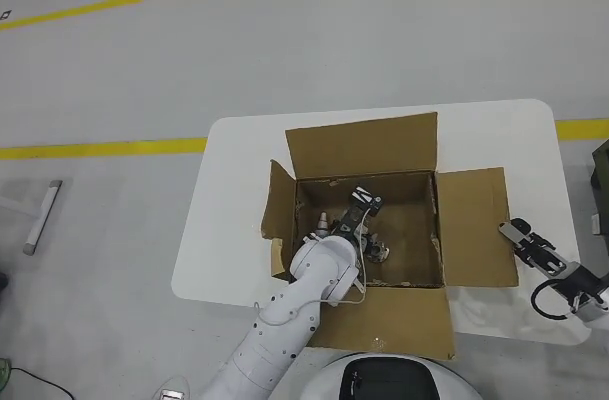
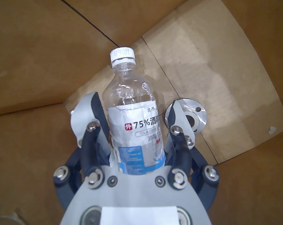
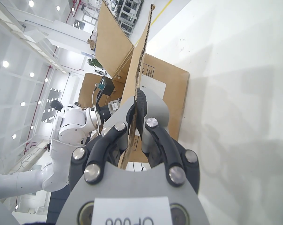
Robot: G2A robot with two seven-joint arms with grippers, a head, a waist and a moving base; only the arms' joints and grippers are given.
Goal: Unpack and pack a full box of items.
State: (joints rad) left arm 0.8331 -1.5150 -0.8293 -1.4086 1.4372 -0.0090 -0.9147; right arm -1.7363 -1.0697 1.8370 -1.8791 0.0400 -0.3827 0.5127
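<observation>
An open brown cardboard box [image 1: 364, 150] is sitting on the white bench [image 1: 234, 200], flaps spread, containing a clear white-capped bottle [image 2: 132, 118] just beside a round metal flange [image 2: 200, 118] lying on its floor.

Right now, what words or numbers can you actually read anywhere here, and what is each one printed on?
"75%" followed by Chinese characters, with "75% ALCOHOL" below: label of the bottle in the left gripper.
Digits on the white cap: too small to trust.
"OP006", upside down, partly cut off: sticker on the right gripper.
Labels on the cardboard box: too small.
</observation>
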